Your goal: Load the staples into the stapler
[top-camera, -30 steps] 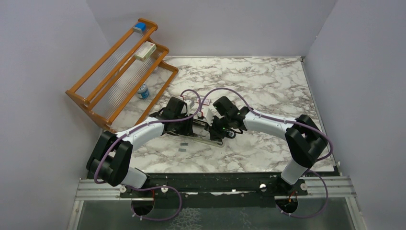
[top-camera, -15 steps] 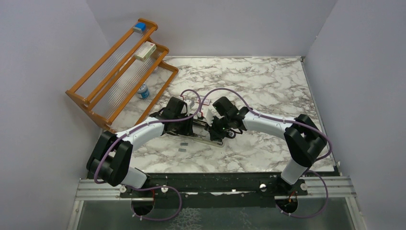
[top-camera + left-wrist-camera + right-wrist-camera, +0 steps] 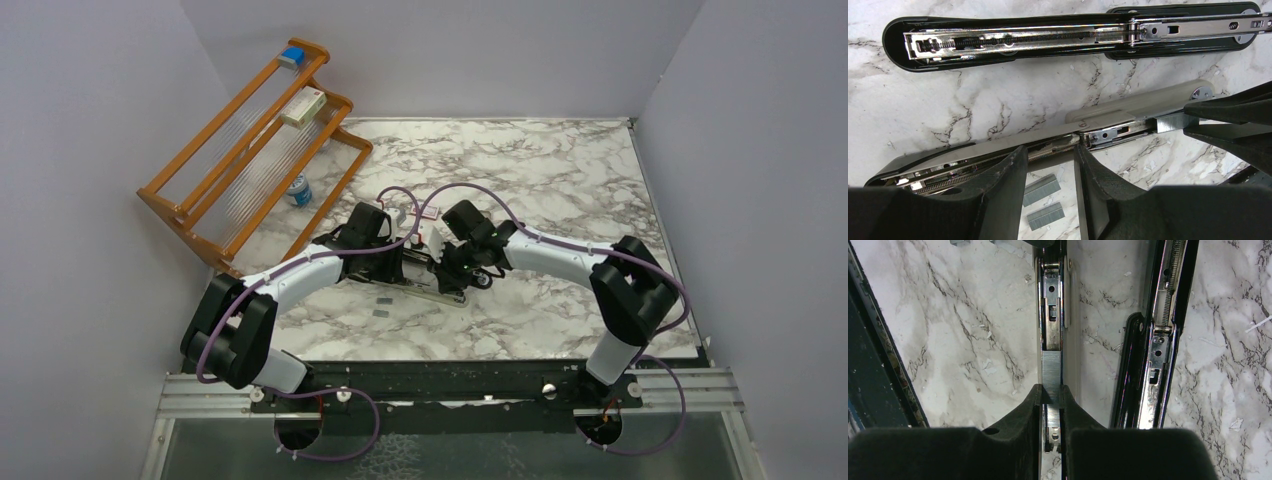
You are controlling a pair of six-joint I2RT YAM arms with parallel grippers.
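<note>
1. Since a second ago, my right arm (image 3: 560, 255) has edged slightly left, wrist and elbow both. My left arm is unchanged, and nothing lying on the table (image 3: 948, 100) has shifted.
2. Right jaws: closed on the staple strip (image 3: 1050, 372), pinched across its width, with most of its length showing ahead of the fingertips (image 3: 1030, 402).
3. Left jaws: part open, nothing clamped between them. The tips sit at the near edge of the grey-topped tool (image 3: 1143, 100), on its left half. Touching or just above, I cannot tell.
4. Key relation: the strip's long axis runs left to right. It is lined up over that tool's silver channel, on its right half. Seated or hovering, I cannot tell.
5. The black stapler (image 3: 1013, 36) lies opened flat with its rail up. It is parallel to the grey-topped tool, just on its far side and apart from it. I see no strip in its rail.
6. Judgement: if the black stapler is the one to load, the strip is already aligned. It needs a sideways carry toward the far side, with no rotation. The right arm has the strip, and the left is not steadying the black stapler.
7. Two spare staple strips (image 3: 1041, 189) lie loose on the near side, seen between my left fingers.
</note>
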